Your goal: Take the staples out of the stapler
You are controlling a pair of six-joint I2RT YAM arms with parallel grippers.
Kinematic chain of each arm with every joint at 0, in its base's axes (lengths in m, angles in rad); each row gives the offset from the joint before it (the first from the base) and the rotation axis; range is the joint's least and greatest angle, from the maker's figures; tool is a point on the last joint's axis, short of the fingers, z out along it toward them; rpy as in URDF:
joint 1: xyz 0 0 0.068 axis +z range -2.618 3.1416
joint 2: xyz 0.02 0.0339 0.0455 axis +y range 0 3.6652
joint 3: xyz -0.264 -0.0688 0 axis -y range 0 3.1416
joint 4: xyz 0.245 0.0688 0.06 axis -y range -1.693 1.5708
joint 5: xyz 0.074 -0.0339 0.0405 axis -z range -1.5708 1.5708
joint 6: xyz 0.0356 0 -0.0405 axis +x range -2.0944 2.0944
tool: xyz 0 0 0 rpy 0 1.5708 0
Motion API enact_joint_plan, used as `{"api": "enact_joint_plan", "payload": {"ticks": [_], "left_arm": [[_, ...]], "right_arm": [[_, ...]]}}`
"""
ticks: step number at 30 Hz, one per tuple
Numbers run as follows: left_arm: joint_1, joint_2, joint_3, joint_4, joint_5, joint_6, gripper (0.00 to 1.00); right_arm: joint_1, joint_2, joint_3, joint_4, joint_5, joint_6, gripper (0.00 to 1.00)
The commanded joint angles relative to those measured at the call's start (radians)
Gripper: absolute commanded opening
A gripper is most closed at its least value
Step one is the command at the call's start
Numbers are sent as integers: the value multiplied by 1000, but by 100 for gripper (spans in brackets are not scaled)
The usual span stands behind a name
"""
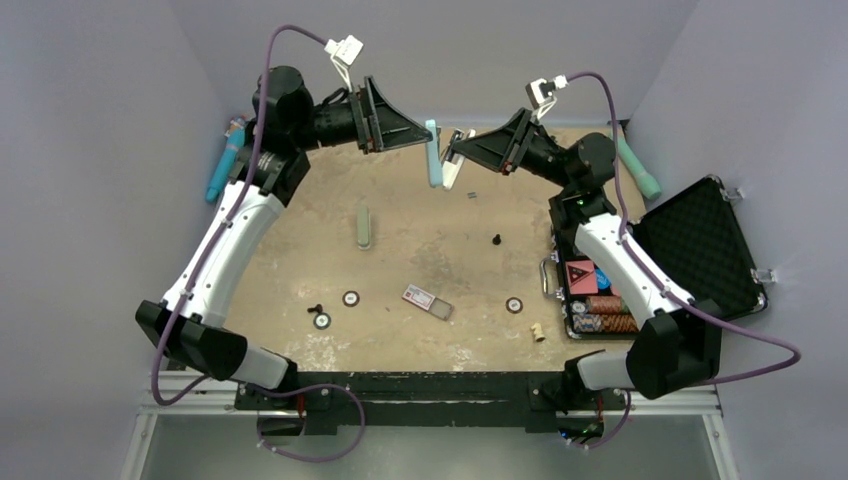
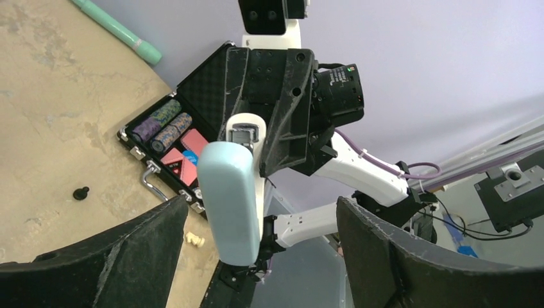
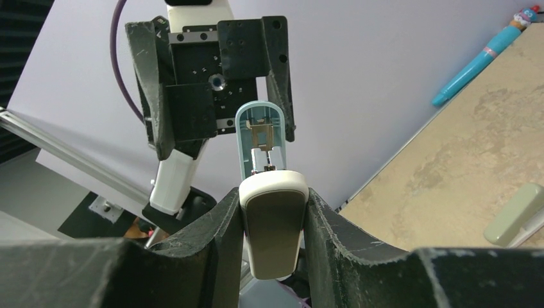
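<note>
I am pinching the stapler [image 3: 272, 224] by its cream base with my right gripper [image 3: 274, 194], both fingers pressing on its sides, and I am holding it up over the far part of the table [image 1: 420, 265]. Its light-blue top [image 2: 231, 199] is standing swung open. My right wrist camera is looking into the metal parts under that top, but my own fingers are hiding the magazine, so I cannot tell whether anything is lying in it. My left gripper [image 2: 263, 204] is spread wide, with the blue top hanging between its fingers and touching neither. Only the overhead view is showing the staples [image 1: 471, 195], a tiny dark strip lying on the table close to the raised stapler, too small to make out further. It is also showing a black peg [image 1: 496, 240] and a card [image 1: 427, 300] whose print is too small to read. My left wrist camera is catching the open case [image 2: 208, 74] of chips [image 2: 163, 122], and my right one is cutting off a pale green stapler [image 3: 519, 215] at its edge.
</note>
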Motion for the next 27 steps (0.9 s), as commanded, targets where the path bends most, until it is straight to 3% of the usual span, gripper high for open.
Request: {"api": "enact_joint_plan", "payload": {"ticks": [1, 17, 22, 27], "left_arm": [[5, 47, 66, -12, 18, 60, 86], [-4, 116, 107, 44, 32, 37, 70], [-13, 116, 93, 21, 41, 63, 49], [-16, 89, 37, 6, 36, 90, 33]], "right_arm": [[0, -20, 7, 22, -19, 5, 0], [2, 22, 35, 9, -38, 23, 0], [3, 29, 39, 27, -35, 42, 0], [1, 39, 55, 29, -46, 48, 0]]}}
